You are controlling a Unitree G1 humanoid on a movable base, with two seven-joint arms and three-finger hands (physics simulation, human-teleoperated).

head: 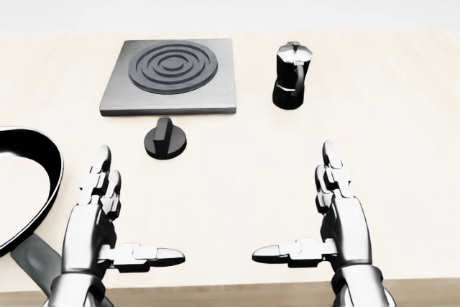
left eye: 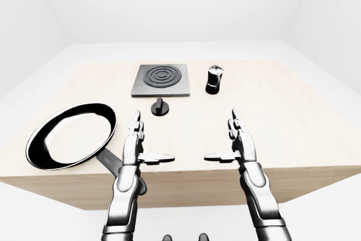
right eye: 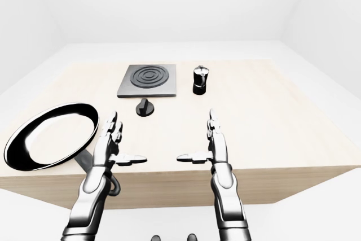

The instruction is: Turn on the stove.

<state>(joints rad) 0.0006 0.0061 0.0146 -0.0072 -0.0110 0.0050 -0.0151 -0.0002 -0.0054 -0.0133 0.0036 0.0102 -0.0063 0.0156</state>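
Both hands (head: 97, 213) (head: 338, 210) hover open below the stove knob (head: 166, 139).

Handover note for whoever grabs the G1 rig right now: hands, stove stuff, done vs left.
Left hand: open, empty, over the table near its bottom edge in the head view.
Right hand: open, empty, mirrored on the right side.
Stove: flat burner plate at upper centre, nothing on it.
Knob: separate black dial just below the stove, untouched; nearer the left hand.
Moka pot stands right of the stove; frying pan lies at far left.
Done: nothing visible yet.
Left: reach the knob, grip and turn it.
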